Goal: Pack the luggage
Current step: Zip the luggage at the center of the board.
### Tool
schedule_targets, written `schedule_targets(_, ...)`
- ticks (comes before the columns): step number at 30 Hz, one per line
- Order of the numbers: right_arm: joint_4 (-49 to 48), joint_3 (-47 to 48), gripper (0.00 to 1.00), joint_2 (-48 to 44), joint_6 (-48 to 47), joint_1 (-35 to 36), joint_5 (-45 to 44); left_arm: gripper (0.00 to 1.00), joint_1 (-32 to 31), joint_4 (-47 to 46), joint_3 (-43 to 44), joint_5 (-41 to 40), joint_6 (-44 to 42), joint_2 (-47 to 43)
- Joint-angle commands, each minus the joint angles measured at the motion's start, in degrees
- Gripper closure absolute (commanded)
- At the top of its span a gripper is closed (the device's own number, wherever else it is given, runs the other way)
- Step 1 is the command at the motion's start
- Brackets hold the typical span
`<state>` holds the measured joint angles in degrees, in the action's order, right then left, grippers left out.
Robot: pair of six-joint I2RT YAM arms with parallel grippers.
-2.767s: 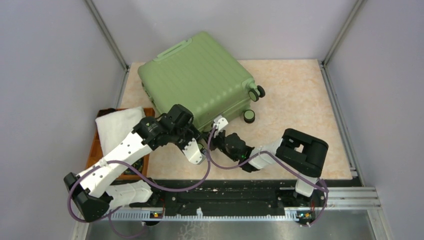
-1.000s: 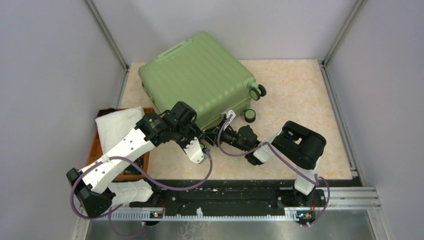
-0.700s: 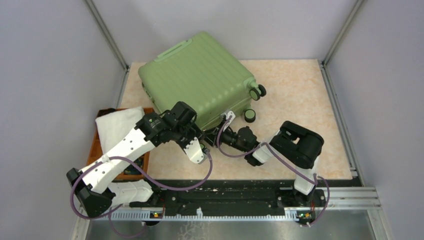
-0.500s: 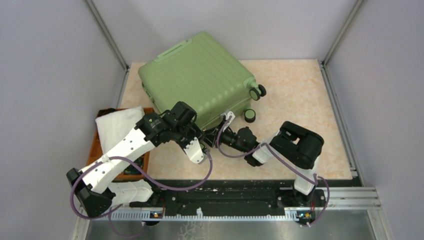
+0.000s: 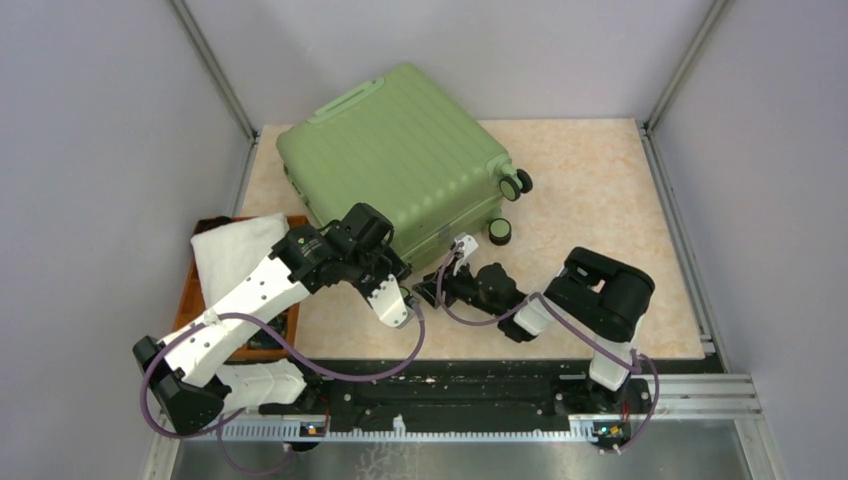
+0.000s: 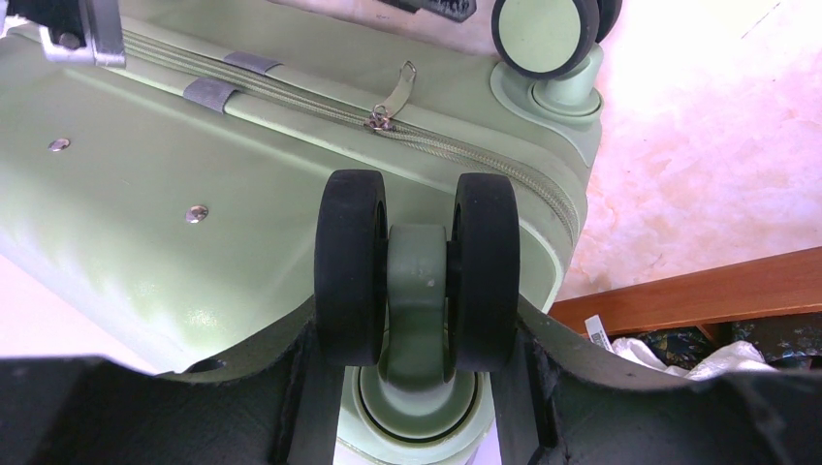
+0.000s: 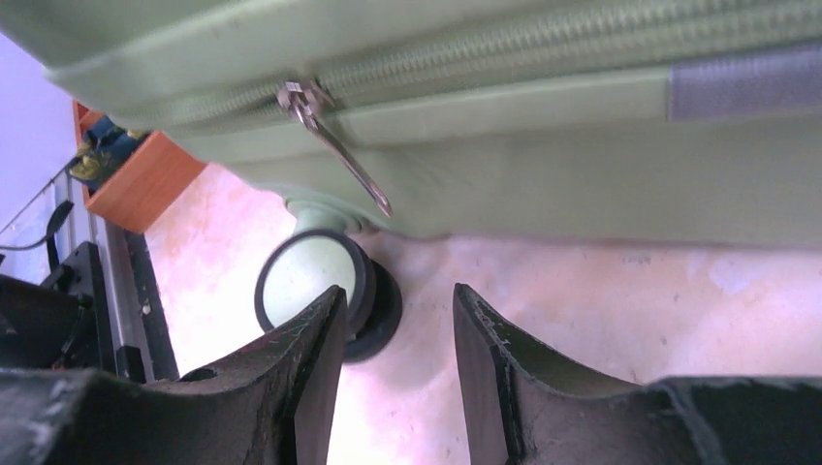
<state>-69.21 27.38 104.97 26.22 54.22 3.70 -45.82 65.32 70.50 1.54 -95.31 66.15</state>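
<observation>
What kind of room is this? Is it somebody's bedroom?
No. It looks like a robot test booth, probably in a lab: a left arm and a right arm bolted to a metal rail, plain grey walls all round, and a green suitcase on a table.

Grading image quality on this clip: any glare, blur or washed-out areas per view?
Top external: evenly lit, sharp. Left wrist: wheel sharp, tabletop beside it washed out. Right wrist: luggage shell close and soft, zipper pull slightly blurred, tabletop overbright.
</observation>
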Motion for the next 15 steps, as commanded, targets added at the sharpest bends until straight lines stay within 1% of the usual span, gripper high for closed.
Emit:
schedule_targets(1, -1.44, 4.40, 0.55, -2.43, -2.57, 0.10, 0.53, 0.94, -1.01, -10.68, 3.86, 0.59, -3.66, -3.04)
schedule_targets(6, 0.43, 7.06, 0.51, -3.21, -3.97, 0.06, 0.52, 0.95, -1.02, -10.39, 3.77, 0.38, -3.48, -3.18)
schedule_targets(9, 0.54, 8.36, 0.53, -3.00, -4.00, 0.10, -0.37, 0.95, -1.02, -10.39, 3.57, 0.63, -3.42, -3.27)
schedule_targets(13, 0.34, 9.67, 0.64, -2.38, -3.26, 0.10, -0.14, 0.95, -1.03, -10.46, 3.42, 0.40, -3.39, -3.26)
schedule_targets(15, -0.04, 10.08, 0.72, -1.86, -2.58, 0.16, 0.54, 0.95, -1.02, -10.55, 3.34, 0.39, -3.31, -3.34)
